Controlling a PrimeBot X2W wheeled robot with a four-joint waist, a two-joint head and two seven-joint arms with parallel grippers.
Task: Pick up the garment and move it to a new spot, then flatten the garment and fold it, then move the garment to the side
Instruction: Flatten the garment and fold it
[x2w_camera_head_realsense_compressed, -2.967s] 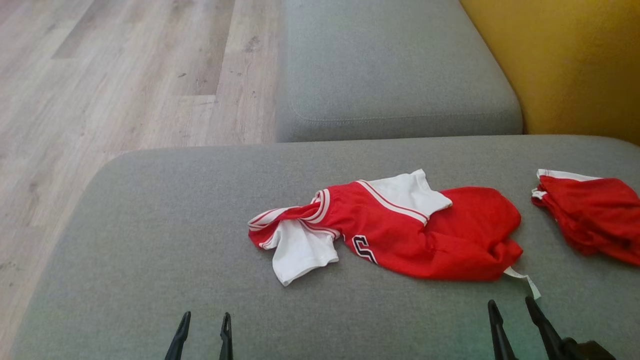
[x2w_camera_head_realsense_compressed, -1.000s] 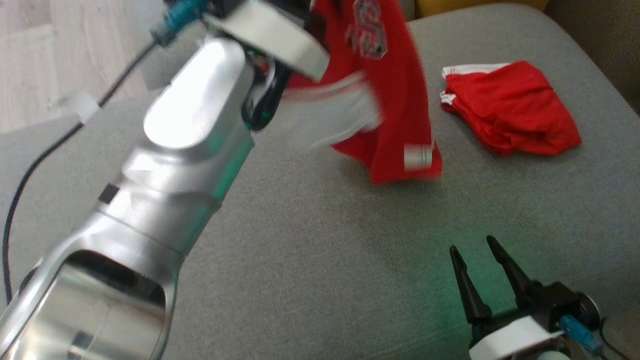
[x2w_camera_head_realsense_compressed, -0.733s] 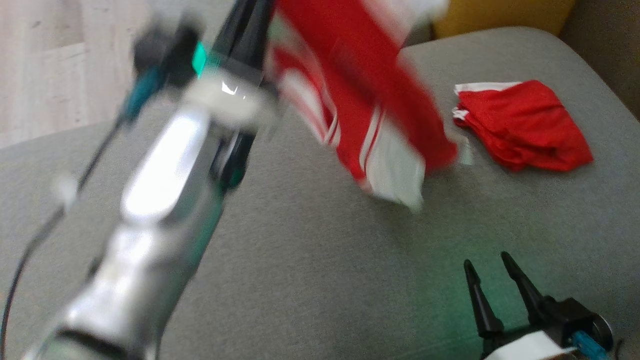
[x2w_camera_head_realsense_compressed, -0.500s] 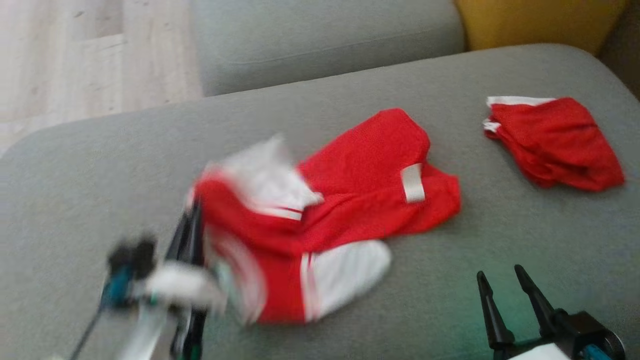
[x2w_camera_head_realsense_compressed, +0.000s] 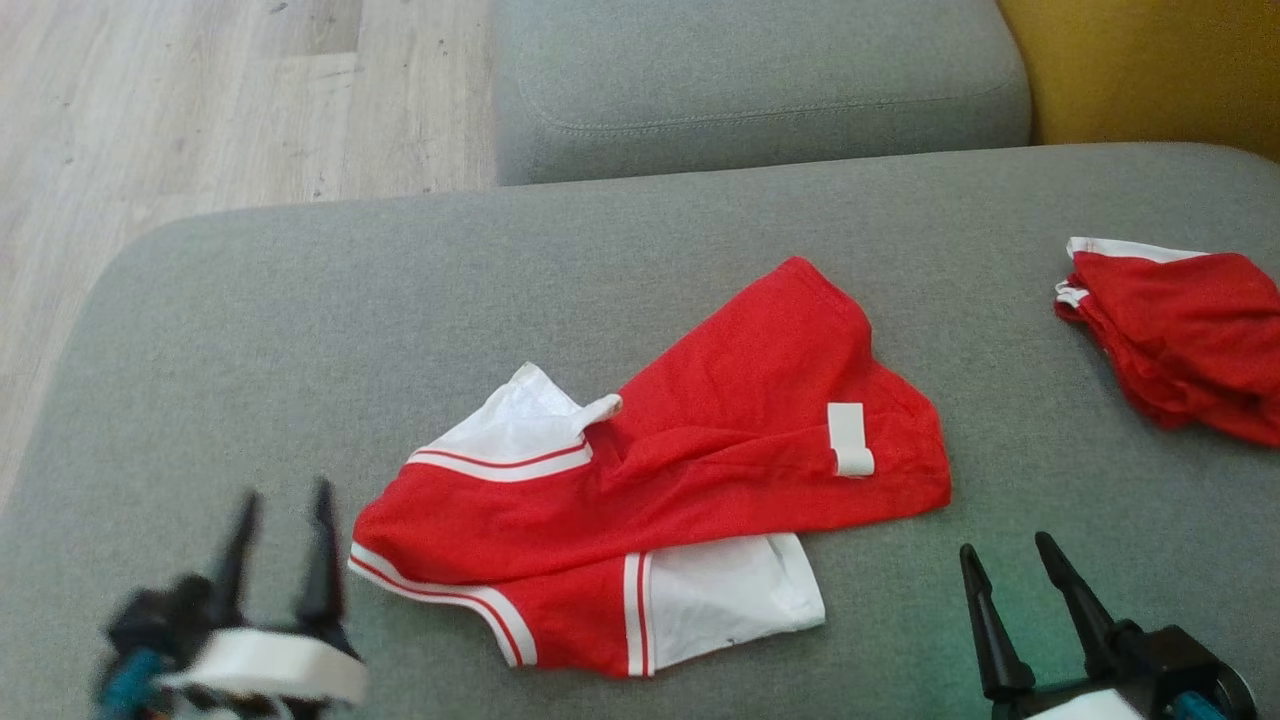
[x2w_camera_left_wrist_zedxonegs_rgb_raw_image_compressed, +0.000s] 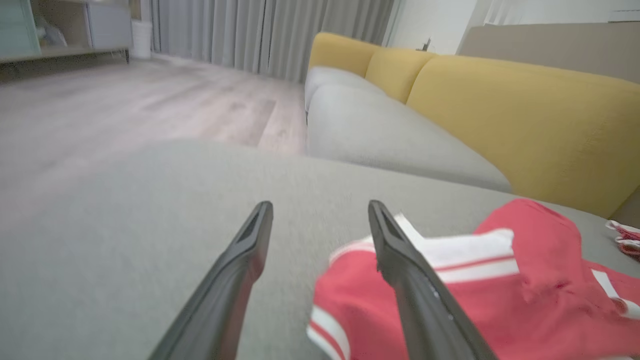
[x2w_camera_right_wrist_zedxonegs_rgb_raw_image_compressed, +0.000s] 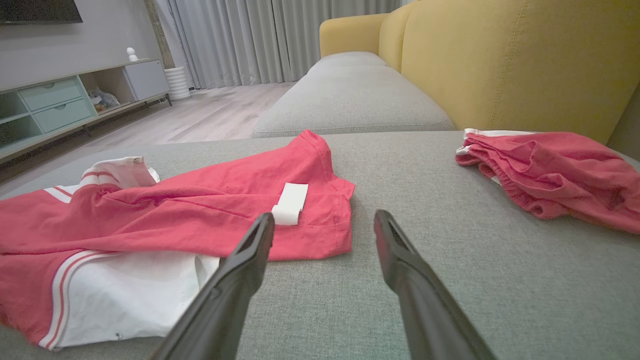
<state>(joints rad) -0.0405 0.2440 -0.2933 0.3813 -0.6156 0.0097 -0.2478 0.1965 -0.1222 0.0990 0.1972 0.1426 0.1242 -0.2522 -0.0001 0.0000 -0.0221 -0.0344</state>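
head: red-and-white garment (x2w_camera_head_realsense_compressed: 700, 470) rumpled mid grey cushion (x2w_camera_head_realsense_compressed: 400, 300), white label (x2w_camera_head_realsense_compressed: 848, 440) up, print unreadable; left gripper (x2w_camera_head_realsense_compressed: 285, 490) near-left, right gripper (x2w_camera_head_realsense_compressed: 1005, 543) near-right | left wrist: fingers spread, empty, garment just right | right wrist: fingers spread, empty, garment left

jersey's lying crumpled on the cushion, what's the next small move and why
Probably move the open left end effector onto the red jersey's striped edge beside it and pinch there, to start pulling it flat: the jersey lies creased, its body folded over one white sleeve.
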